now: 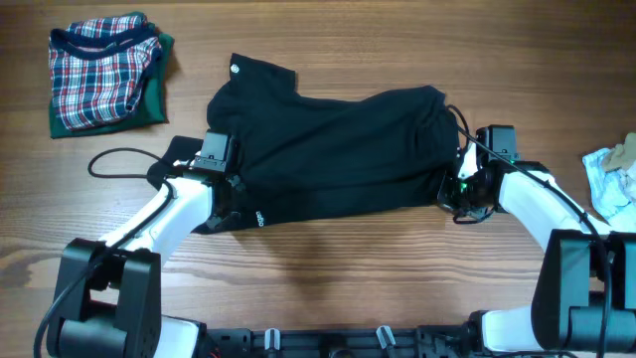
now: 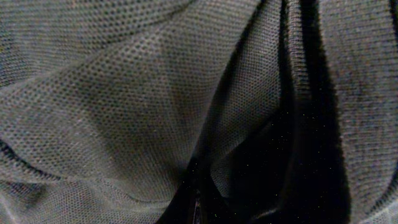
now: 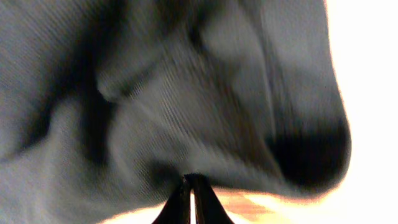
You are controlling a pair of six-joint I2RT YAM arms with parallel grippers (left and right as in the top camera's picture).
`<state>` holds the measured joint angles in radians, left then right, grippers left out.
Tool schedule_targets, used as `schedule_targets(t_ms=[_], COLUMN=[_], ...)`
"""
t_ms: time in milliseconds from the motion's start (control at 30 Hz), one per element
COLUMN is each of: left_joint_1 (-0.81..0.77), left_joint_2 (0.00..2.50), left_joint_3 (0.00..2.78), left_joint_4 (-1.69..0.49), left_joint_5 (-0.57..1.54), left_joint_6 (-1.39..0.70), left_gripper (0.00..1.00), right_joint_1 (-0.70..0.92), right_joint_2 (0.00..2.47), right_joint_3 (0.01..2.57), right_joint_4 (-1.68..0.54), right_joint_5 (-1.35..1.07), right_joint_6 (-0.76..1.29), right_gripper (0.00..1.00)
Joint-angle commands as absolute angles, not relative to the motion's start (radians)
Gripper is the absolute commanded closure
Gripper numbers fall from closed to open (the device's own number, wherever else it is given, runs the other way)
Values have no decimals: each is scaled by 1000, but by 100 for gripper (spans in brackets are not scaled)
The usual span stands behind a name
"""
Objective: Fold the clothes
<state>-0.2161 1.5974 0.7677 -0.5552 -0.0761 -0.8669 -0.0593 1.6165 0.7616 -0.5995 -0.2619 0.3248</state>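
Table (image 1: 348, 268): blk shirt (image 1: 338, 149), plaid (image 1: 99, 70), cloth (image 1: 611, 179).

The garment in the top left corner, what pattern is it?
Red, white and blue plaid garment, best seen in the overhead view.

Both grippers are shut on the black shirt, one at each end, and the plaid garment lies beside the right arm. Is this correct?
Not entirely. The overhead view shows the plaid garment on the left arm's side, far from the right arm. The rest holds: the left gripper and the right gripper are shut on the black shirt, one at each end.
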Motion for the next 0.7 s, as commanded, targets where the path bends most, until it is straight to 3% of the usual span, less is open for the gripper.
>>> schedule_targets(t_ms=[0,400,667], left_joint_1=[-218,-218,-218], left_joint_2=[1633,1633,1633], left_joint_3=[717,717,717], left_joint_4=[-592,-573,-549], left_joint_5=[-56,-57,-57], left_joint_6=[-880,-879,-879], left_gripper=[96,96,96], right_joint_1=[-56,-56,-55], right_joint_2=[1631,1406,1650], right_joint_3=[733,735,735], right_joint_4=[-709,-474,-276], right_joint_5=[-218,-389,-257], right_joint_6=[375,291,344], right_gripper=[96,96,96])
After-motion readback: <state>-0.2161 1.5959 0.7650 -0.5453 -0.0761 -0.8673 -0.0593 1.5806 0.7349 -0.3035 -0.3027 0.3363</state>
